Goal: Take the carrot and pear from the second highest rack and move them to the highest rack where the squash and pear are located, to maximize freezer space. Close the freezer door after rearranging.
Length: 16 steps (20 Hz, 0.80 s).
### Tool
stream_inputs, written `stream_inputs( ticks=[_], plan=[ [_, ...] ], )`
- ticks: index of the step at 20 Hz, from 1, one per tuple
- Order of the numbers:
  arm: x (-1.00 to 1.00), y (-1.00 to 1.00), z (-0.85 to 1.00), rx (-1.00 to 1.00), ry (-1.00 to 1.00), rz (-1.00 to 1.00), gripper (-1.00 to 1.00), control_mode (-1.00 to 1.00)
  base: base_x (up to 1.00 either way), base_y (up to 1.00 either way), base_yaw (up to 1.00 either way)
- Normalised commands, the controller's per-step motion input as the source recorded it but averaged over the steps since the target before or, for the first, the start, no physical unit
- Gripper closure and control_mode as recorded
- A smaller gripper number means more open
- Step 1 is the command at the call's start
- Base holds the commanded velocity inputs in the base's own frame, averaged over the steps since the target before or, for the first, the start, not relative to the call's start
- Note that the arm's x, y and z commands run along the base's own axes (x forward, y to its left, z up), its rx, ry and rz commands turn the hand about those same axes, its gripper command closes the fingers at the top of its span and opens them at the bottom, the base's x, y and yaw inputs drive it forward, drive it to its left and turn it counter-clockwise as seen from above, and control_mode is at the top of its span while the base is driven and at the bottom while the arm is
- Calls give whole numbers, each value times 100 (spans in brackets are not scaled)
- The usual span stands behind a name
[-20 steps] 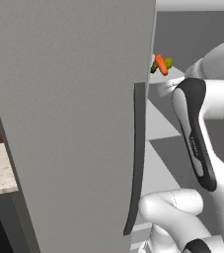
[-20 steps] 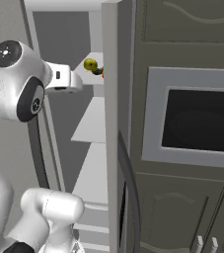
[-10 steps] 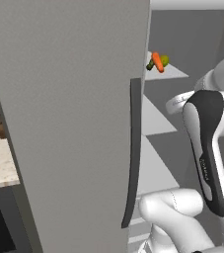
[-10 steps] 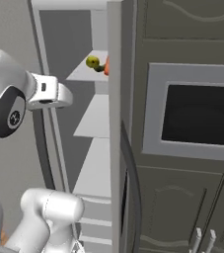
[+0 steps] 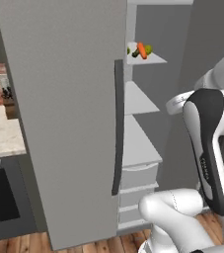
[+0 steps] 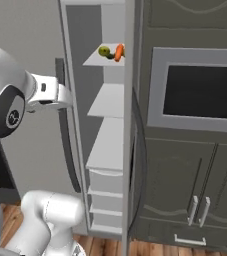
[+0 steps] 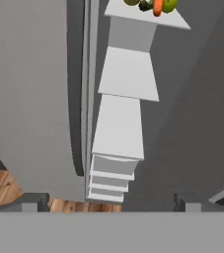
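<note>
A: What's the biggest thing in front of you?

B: The tall grey side-by-side freezer. Its compartment stands open, and you can look straight into the light-grey shelves and the drawers below them.

A: And the door?

B: One tall grey freezer door, with its long dark vertical handle, is shut on the left of the left base view. In the right base view you see the same handle just behind the white arm. To the right of the freezer there you have the dark cabinet front with a built-in oven window.

A: Where is the produce?

B: All on the highest rack, the thin flat light-grey shelf board at the top. You can see the small bright orange tapered carrot lying tilted there, touching a round yellow-green pear on one side, with a small dark green squash just beside it. In the right base view a yellow-green pear sits just left of the carrot. The two shelves beneath hold nothing you can make out.

A: And your gripper?

B: The gripper hangs well apart from the shelves, its two dark fingertips spread as wide as they go, with nothing between them
</note>
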Motion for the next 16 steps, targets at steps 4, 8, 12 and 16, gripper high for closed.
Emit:
stream_inputs(
  ticks=[4,8,12,16],
  plan=[
    [0,0,0,0,0,0,-100,100,-73,0,0],
    [0,0,0,0,0,0,-100,100,-39,0,0],
    [0,0,0,0,0,0,-100,100,-5,0,-1],
    [0,0,0,0,0,0,-100,100,0,-5,-1]
  ],
)
